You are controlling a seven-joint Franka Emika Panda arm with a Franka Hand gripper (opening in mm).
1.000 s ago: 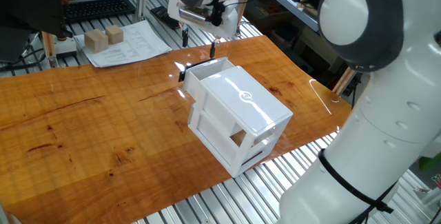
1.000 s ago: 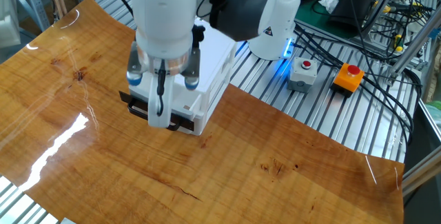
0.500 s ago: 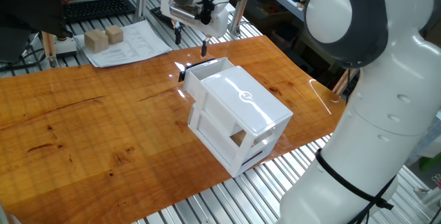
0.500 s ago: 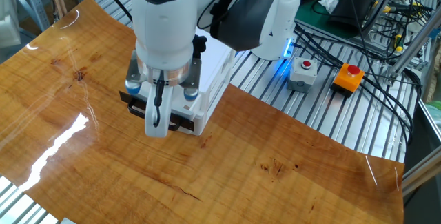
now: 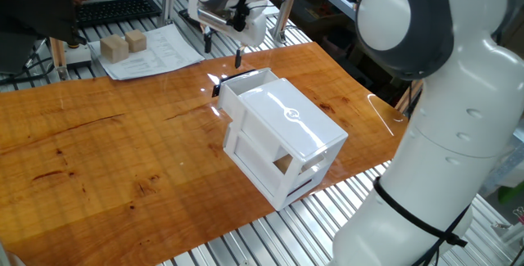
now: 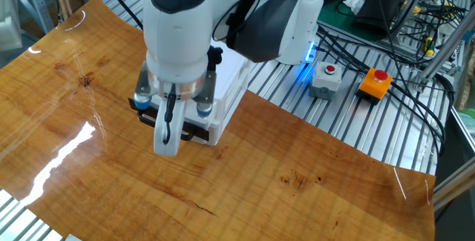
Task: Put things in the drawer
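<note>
Right now the gripper (image 5: 221, 47) hangs in the air above the far end of the white cabinet (image 5: 282, 135), close over the drawer (image 5: 242, 83). Its two dark fingers (image 5: 207, 42) point down and stand apart from each other, with nothing between them. The drawer sits at the end of the cabinet that faces away from the robot's big body, and its little black handle (image 5: 216, 90) sticks out over the wooden table (image 5: 98, 160). I cannot tell if the drawer is pulled out a bit or pushed all the way in. The small wooden cube (image 5: 282, 164) can be seen through an opening in the cabinet's side, so it looks like it is already inside, though I cannot tell if it lies in the drawer itself. That may be why the fingers are empty. In the other fixed view the arm's round wrist hides part of the drawer front, and the dark front and its handle show on both sides of the gripper. Two bigger wooden blocks (image 5: 123, 46) rest on a sheet of paper (image 5: 155, 53) well away from the cabinet.
</note>
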